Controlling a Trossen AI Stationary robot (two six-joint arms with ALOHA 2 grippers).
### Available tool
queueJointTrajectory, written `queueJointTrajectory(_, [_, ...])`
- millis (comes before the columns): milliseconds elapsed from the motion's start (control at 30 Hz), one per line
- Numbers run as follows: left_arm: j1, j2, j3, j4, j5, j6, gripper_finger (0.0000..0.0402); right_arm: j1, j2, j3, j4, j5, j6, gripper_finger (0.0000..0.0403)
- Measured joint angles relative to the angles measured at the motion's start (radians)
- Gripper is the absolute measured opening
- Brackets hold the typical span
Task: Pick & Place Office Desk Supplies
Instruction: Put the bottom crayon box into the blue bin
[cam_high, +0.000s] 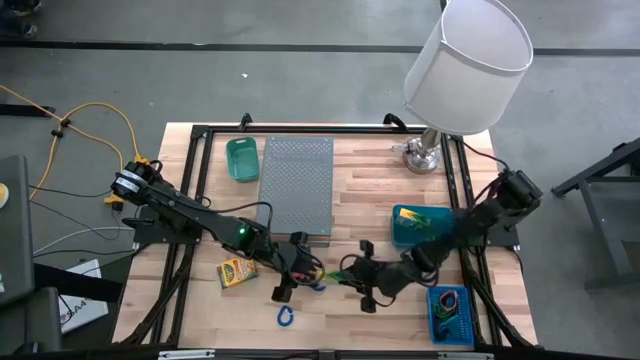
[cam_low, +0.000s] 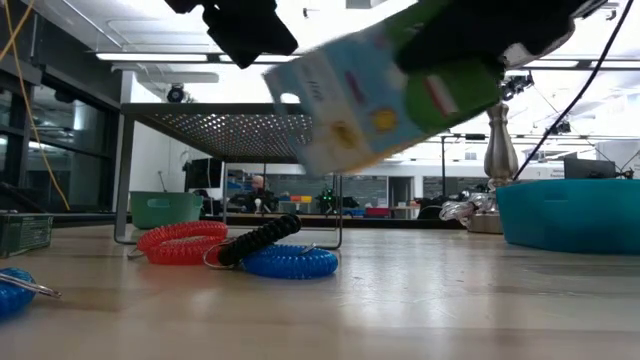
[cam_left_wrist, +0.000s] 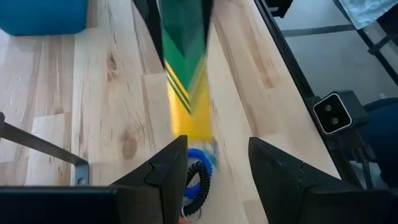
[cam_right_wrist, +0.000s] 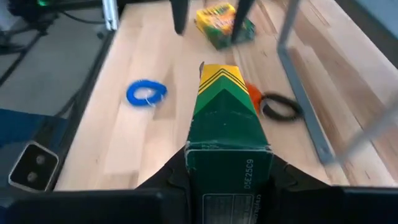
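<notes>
At the 3 o'clock side of the butcher-block counter (cam_high: 380, 190), seen from above: a teal plastic bin (cam_high: 400, 232) with yellow-green printed items inside. At 4 o'clock, a shallow blue tray (cam_high: 436, 318) with thin coloured bands, green among them. At 10 o'clock, a small green tub (cam_high: 243, 160), contents impossible to tell. Toward 12 o'clock, a grey perforated metal box (cam_high: 296, 185), flat-topped and rectangular, raised on legs. At 1 o'clock, a lamp (cam_high: 467, 60) with a smooth white shade and a metal base.

Near 6 o'clock, just short of the box's front edge, the right end effector (cam_right_wrist: 228, 160), pinching a green-and-yellow cardboard packet (cam_right_wrist: 227, 118) by its green end, clear of the wood. Facing it from 7 o'clock, the left end effector (cam_left_wrist: 217, 162), fingers partly open, touching nothing, with the packet's yellow end just beyond the tips.

Under the raised packet: three springy coiled loops lying together, one red (cam_low: 185, 240), one blue (cam_low: 290, 262), one dark (cam_low: 262, 238). At 8 o'clock, flat on the boards, a second printed packet (cam_high: 237, 271). Alone nearer the 6 o'clock edge, another blue coil (cam_high: 286, 317).
</notes>
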Motion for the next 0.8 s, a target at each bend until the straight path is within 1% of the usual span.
queueJointTrajectory(200, [0.000, 0.000, 0.000, 0.000, 0.000, -0.002, 0.0162, 0.068, -0.120, 0.001, -0.211, 0.106, 0.100, 0.0093])
queueJointTrajectory(400, [0.000, 0.000, 0.000, 0.004, 0.000, -0.016, 0.0162, 0.121, -0.268, 0.000, -0.479, 0.199, 0.210, 0.0089])
queueJointTrajectory(567, [0.000, 0.000, 0.000, 0.004, -0.001, -0.032, 0.0162, 0.157, -0.369, 0.000, -0.714, 0.300, 0.323, 0.0094])
queueJointTrajectory(667, [0.000, 0.000, 0.000, 0.003, -0.002, -0.035, 0.0162, 0.184, -0.414, 0.000, -0.874, 0.346, 0.423, 0.0093])
queueJointTrajectory(800, [0.000, 0.000, 0.000, 0.003, -0.002, -0.045, 0.0162, 0.233, -0.450, 0.000, -1.090, 0.382, 0.605, 0.0092])
